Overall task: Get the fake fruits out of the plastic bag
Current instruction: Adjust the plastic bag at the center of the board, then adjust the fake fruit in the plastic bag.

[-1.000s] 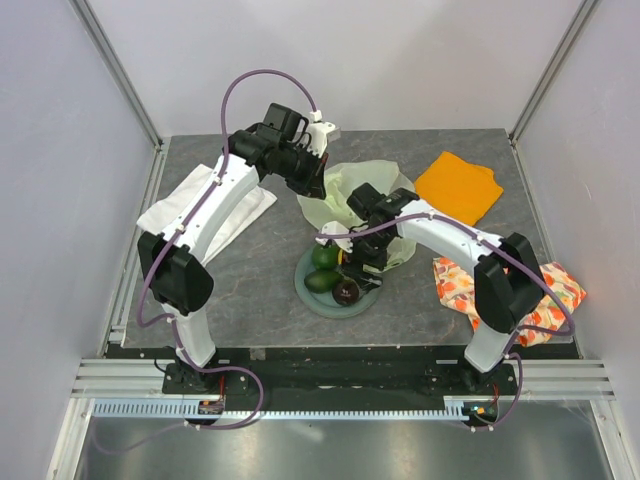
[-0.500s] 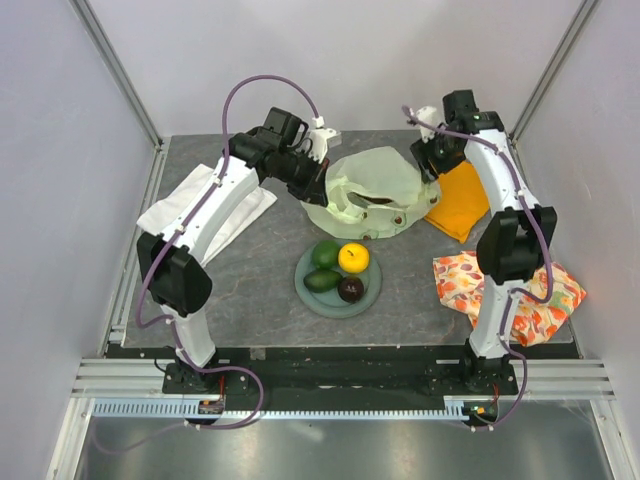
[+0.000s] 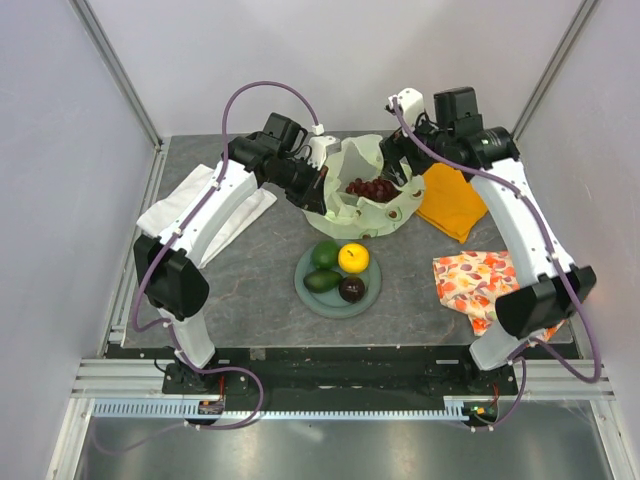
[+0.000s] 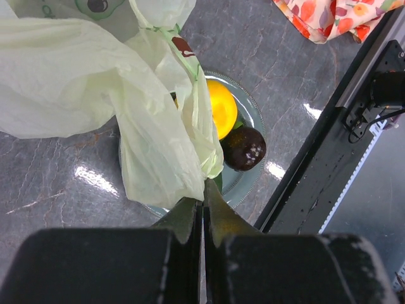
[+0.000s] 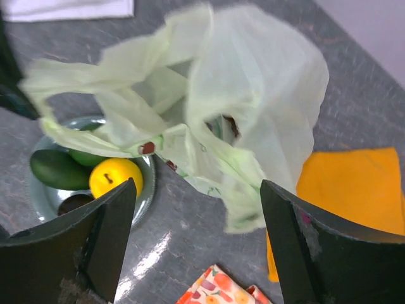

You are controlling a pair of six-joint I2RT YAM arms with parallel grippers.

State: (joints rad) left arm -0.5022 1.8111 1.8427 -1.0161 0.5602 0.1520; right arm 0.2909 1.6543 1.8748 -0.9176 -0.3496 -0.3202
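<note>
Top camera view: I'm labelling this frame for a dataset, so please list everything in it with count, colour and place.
plastic bag: one, pale yellow-green, behind the plate, one edge held up
grape bunch: one, dark red, in the bag's mouth
plate: one, grey-green, table centre
green fruits: two, green, on the plate
citrus: one, yellow-orange, on the plate
round fruit: one, maroon, on the plate
white cloth: one, white, left side
orange cloth: one, orange, right rear
fruit-print cloth: one, orange and white, right front
table: one, grey
left gripper: shut on the bag's edge
right gripper: open, above the bag
</note>
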